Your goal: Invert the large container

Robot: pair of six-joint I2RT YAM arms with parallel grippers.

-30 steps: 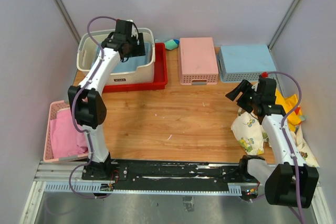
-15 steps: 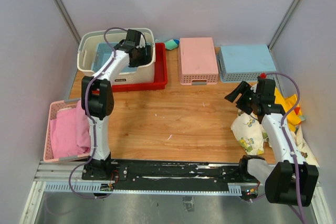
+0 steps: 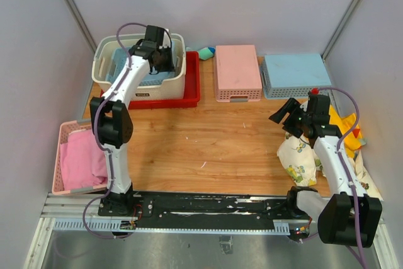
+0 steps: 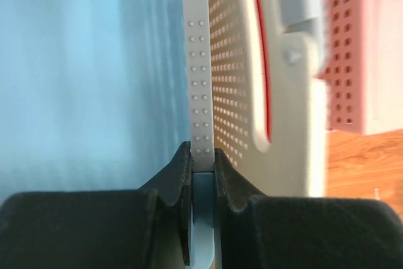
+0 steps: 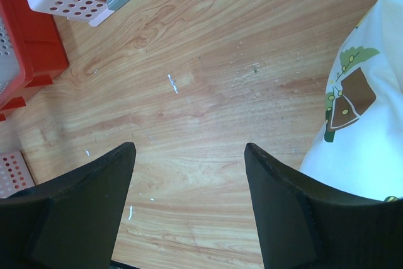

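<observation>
**Left fingers pinch an edge inside the upright container; mid-table open**

The large container (image 3: 170,86) stands open side up at the upper left of the overhead frame. It rests on the red tray (image 3: 192,89), whose rim shows along the container's front and right sides. Its left end lies near the grey side wall (image 3: 38,61), so there is little room on that side.

The left gripper (image 3: 160,55) reaches down inside the container's right end. In the left wrist view its fingers (image 4: 179,174) are pressed together on a pale dotted strip (image 4: 198,80). Just right of the strip is the container's perforated wall (image 4: 230,92) with its handle slot. Left of the strip is a blue item (image 4: 88,74). The strip may be that item's own wall, but the view is too close to be sure.

To the right of the tray, along the top of the table (image 3: 214,137), sit a pink box (image 3: 237,70) and a blue basket (image 3: 296,74), with narrow gaps between them. A pink basket (image 3: 60,149) lies at the left edge and a printed cloth (image 3: 296,152) at the right edge. Bare wood fills the centre of the frame in front of the tray.

The right gripper (image 5: 189,149) hangs over that wood at the right, jaws spread wide and holding nothing.
</observation>
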